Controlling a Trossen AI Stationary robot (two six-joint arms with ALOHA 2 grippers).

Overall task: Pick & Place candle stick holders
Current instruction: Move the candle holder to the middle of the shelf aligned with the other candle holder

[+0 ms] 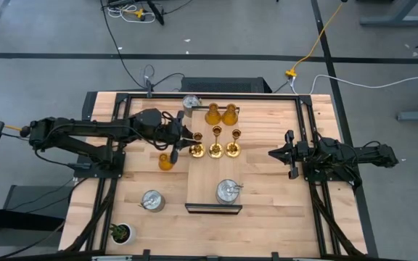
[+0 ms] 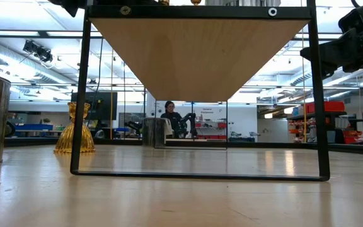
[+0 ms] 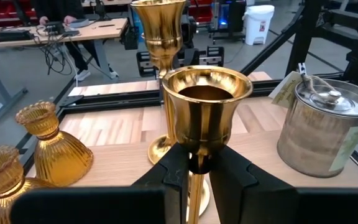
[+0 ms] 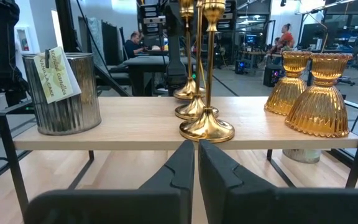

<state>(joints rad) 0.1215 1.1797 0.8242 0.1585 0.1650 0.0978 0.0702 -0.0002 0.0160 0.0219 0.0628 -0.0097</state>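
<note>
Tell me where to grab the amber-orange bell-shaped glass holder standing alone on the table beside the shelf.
Grip the amber-orange bell-shaped holder at its narrow neck, under the flared rim, probably from above: it stands upright, and the ribbed skirt widens downward. The left gripper, nearest, is shut on a gold thin-stemmed holder.

Shiny gold on the thin-stemmed holders point(image 1: 215, 143); ribbed amber-orange on the bell-shaped holders point(image 4: 320, 96); dull silver with fine vertical ridges on the squat round holders point(image 4: 61, 92), one bearing a cream label; pale blond wood grain across the surface point(image 1: 267, 181); matte black on the fingers point(image 3: 235, 180) and shelf frame point(image 2: 200, 173)
</note>
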